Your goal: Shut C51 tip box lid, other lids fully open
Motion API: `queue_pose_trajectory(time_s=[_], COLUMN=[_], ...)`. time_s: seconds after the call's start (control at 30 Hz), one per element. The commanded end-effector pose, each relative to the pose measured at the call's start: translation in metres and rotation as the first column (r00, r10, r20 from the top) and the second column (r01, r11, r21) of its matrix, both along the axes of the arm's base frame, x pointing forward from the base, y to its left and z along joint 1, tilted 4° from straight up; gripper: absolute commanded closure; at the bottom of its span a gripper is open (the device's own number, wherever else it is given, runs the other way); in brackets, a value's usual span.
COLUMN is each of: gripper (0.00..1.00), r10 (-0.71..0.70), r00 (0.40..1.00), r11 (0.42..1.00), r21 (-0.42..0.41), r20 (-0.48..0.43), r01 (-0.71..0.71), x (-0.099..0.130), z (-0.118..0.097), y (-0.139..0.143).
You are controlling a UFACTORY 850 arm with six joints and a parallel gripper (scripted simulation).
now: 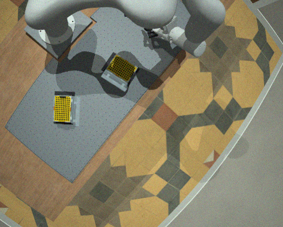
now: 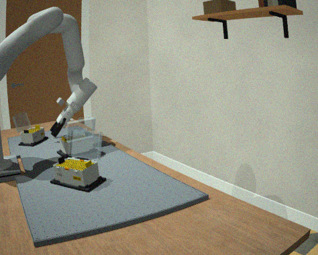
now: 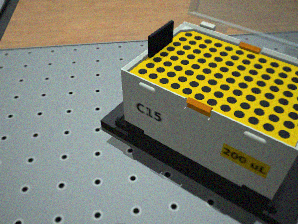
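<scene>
In the wrist view a white tip box point(image 3: 220, 107) with a yellow rack sits on a black holder plate point(image 3: 185, 167). Its front sticker reads C15. Its clear lid point(image 3: 245, 15) stands open behind it. One black upright tab shows above the box's far left corner, and nothing is between the fingers. In the side view my open gripper point(image 2: 55, 129) hangs in the air between the far box point(image 2: 33, 134) and the middle box point(image 2: 75, 142). The near box point(image 2: 76, 172) has a sticker too small to read.
From above, two boxes point(image 1: 62, 109) point(image 1: 120, 70) sit on the grey mat with their lids open. The arm point(image 1: 125, 12) hides the third. The robot base point(image 2: 7, 168) stands at the mat's left edge. A wall runs behind the table.
</scene>
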State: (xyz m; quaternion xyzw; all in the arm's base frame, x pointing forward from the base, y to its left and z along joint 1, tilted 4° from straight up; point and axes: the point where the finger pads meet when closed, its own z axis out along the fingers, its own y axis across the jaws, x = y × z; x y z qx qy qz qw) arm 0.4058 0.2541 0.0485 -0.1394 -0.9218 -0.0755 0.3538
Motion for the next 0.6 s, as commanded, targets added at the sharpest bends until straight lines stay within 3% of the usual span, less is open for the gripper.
queue_pose_trajectory(time_s=[0.0, 0.3, 0.57], gripper=[0.00, 0.00, 0.00], r10=[0.000, 0.000, 0.000], r00=[1.000, 1.000, 1.000], r11=[1.000, 1.000, 1.000], r21=[0.001, 0.001, 0.001], r20=[0.002, 0.002, 0.001], r01=[0.000, 0.000, 0.000], x=[0.001, 0.001, -0.002], z=[0.001, 0.001, 0.041], y=[0.000, 0.000, -0.001])
